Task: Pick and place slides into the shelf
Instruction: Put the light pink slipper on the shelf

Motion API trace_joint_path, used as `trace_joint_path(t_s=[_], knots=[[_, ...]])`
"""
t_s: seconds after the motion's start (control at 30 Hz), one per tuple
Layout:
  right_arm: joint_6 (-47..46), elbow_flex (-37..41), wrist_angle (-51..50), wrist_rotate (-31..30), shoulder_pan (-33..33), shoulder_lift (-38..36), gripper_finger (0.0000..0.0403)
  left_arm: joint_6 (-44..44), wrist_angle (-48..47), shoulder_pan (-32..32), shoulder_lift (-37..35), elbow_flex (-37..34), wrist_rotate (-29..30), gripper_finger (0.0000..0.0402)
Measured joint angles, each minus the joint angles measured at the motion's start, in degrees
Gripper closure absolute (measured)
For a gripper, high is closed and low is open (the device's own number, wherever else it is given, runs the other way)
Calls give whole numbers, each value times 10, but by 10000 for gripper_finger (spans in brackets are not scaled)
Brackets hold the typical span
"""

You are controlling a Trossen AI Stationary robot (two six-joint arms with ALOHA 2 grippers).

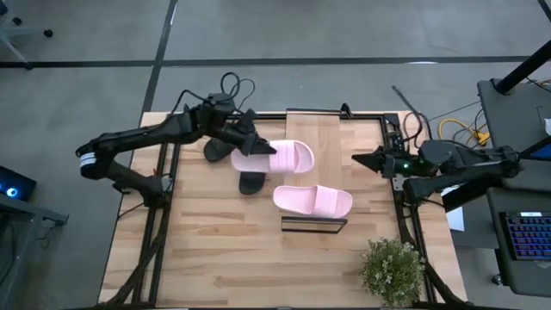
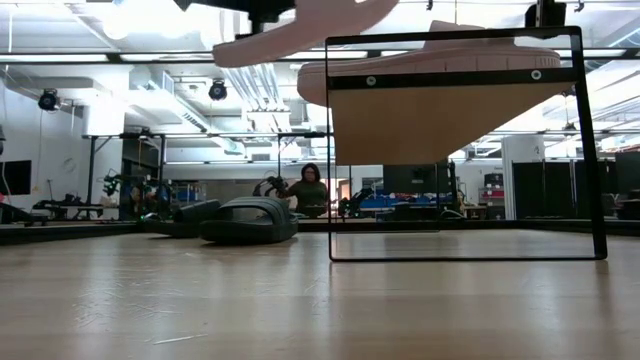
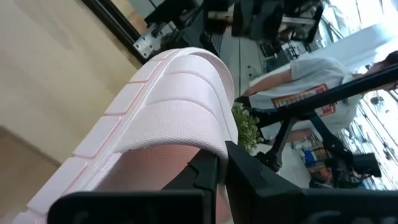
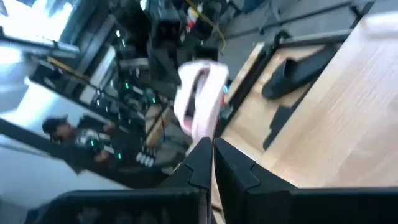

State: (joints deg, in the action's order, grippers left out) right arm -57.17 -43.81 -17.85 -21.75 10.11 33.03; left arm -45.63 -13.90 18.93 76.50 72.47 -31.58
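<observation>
My left gripper (image 1: 263, 146) is shut on a pale pink slide (image 1: 288, 158) and holds it above the far half of the shelf (image 1: 320, 138), a light-wood plank on a thin black frame. In the low view this slide (image 2: 300, 25) hangs tilted above shelf height. A second pink slide (image 1: 314, 201) lies sole down on the shelf's near end. Two black slides (image 1: 251, 181) (image 1: 217, 150) lie on the table left of the shelf. My right gripper (image 1: 357, 161) is shut and holds nothing, just right of the shelf. My left gripper pinches the ribbed strap of the pink slide at its edge (image 3: 208, 140) between its two fingers (image 3: 202, 177). It comes nearly level from the table's left. The slide is lifted clear of shelf and table and tilts.
A potted plant (image 1: 392, 271) stands at the table's near right corner. Cables lie beyond the right edge. A person (image 2: 310, 190) sits in the room behind the table. Bare tabletop (image 1: 215, 258) lies at the near left.
</observation>
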Motion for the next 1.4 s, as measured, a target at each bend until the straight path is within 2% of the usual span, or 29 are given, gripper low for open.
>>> trace_joint_path(t_s=[0.27, 0.87, 1.4], knots=[[4, 0, -25, -31, 0, -45, 394, -5, 61, 0, 56, 28, -24, 401], [25, 0, -34, -39, 0, -59, 394, -21, 65, -1, 146, 112, -24, 401], [43, 0, -30, -38, 0, -60, 394, -35, 75, -20, 174, 125, 19, 401]])
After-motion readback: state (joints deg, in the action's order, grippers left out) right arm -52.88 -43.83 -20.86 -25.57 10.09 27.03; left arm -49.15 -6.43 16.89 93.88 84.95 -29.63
